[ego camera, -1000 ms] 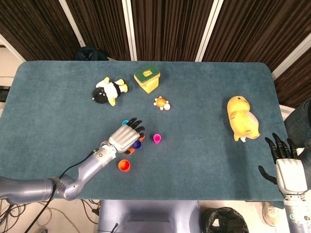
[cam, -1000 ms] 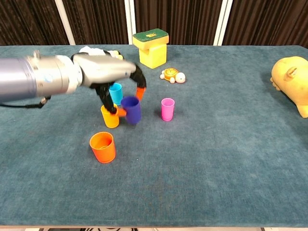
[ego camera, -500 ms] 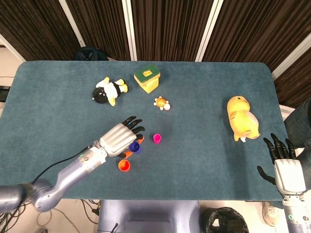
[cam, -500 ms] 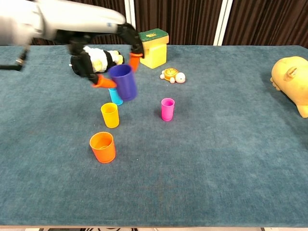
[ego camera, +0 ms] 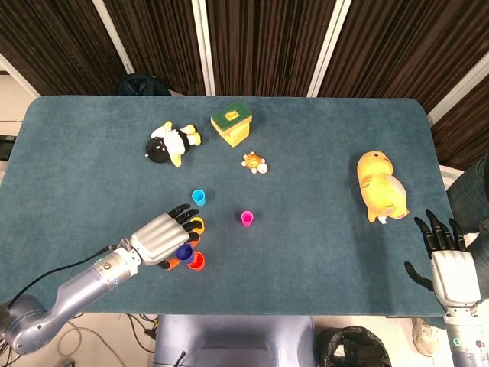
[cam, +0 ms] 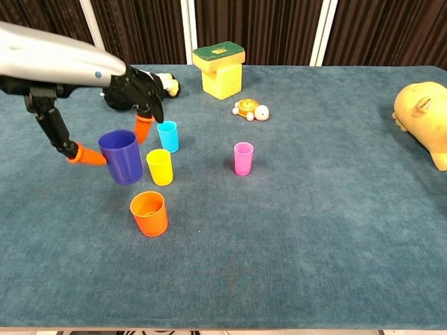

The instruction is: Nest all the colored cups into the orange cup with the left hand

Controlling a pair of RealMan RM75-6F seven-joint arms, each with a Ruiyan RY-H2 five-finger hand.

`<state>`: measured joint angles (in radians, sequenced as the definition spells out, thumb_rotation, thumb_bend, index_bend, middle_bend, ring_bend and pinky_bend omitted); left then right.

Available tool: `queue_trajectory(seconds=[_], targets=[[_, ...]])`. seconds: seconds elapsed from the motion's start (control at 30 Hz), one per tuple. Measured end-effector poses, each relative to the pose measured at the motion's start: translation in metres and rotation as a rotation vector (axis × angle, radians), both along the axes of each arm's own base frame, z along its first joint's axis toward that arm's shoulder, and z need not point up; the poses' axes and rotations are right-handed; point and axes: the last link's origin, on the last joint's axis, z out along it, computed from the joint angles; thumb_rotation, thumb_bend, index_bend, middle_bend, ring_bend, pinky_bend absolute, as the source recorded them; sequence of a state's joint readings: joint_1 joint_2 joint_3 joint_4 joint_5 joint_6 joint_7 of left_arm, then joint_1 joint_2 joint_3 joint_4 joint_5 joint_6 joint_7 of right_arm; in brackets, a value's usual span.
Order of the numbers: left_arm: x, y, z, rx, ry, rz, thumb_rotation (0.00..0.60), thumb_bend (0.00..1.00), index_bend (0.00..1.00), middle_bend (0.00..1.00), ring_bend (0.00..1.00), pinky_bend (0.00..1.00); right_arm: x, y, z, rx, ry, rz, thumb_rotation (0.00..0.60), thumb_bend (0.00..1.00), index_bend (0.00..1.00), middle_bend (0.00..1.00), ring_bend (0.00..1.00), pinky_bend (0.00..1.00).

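Purple cup [cam: 121, 156] hangs above the table, pinched between the orange-tipped fingertips [cam: 144, 127] of the left hand [ego camera: 157, 238], mouth up and near upright. Orange cup [cam: 149, 213], the target, stands upright on the table below it and a little toward the robot's right; in the head view the purple cup sits just beside the orange one, not yet over its mouth. The coming move, as I judge it, turns on this offset: the held cup must shift right until its base lines up with the orange rim, then go straight down along the shared upright axis. Yellow cup [cam: 159, 167] stands close behind the orange one, with the blue cup [cam: 167, 136] further back and the pink cup [cam: 243, 158] well apart to the right, so a drifting hand could clip the yellow one. No cup is nested yet. The right hand [ego camera: 445, 254] hovers still, spread and empty, above the table's far right edge, well away from all cups.
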<state>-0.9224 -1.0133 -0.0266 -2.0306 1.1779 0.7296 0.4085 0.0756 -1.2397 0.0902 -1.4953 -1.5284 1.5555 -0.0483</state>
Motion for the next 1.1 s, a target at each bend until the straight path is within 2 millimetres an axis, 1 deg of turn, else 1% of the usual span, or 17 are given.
queue_trajectory(seconds=[0.2,0.4,0.67,0.9,1.1], targets=[[-0.011,0.002,-0.014,-0.007,0.013,-0.009,0.6,0.27,0.41,0.18,0.0,0.0,0.0,0.0,0.0,-0.003,-0.004,-0.004,0.6,0.31,0.12,0.04,0.15,0.0],[-0.017,0.003,-0.025,-0.01,0.017,-0.013,0.6,0.27,0.41,0.18,0.0,0.0,-0.001,0.0,0.001,-0.003,-0.002,-0.003,0.6,0.31,0.12,0.04,0.15,0.0],[-0.016,0.002,-0.037,-0.019,-0.01,-0.027,0.6,0.27,0.41,0.18,0.0,0.0,-0.001,0.0,0.001,-0.003,-0.002,-0.005,0.6,0.31,0.12,0.04,0.15,0.0],[-0.017,0.003,-0.044,-0.015,0.011,-0.057,0.6,0.27,0.41,0.18,0.0,0.0,-0.001,-0.001,0.001,-0.006,-0.005,-0.008,0.6,0.31,0.12,0.04,0.15,0.0],[-0.016,0.003,-0.052,-0.022,0.019,-0.058,0.6,0.27,0.39,0.18,0.0,0.0,-0.002,-0.001,0.001,-0.008,-0.005,-0.01,0.6,0.31,0.12,0.04,0.15,0.0]])
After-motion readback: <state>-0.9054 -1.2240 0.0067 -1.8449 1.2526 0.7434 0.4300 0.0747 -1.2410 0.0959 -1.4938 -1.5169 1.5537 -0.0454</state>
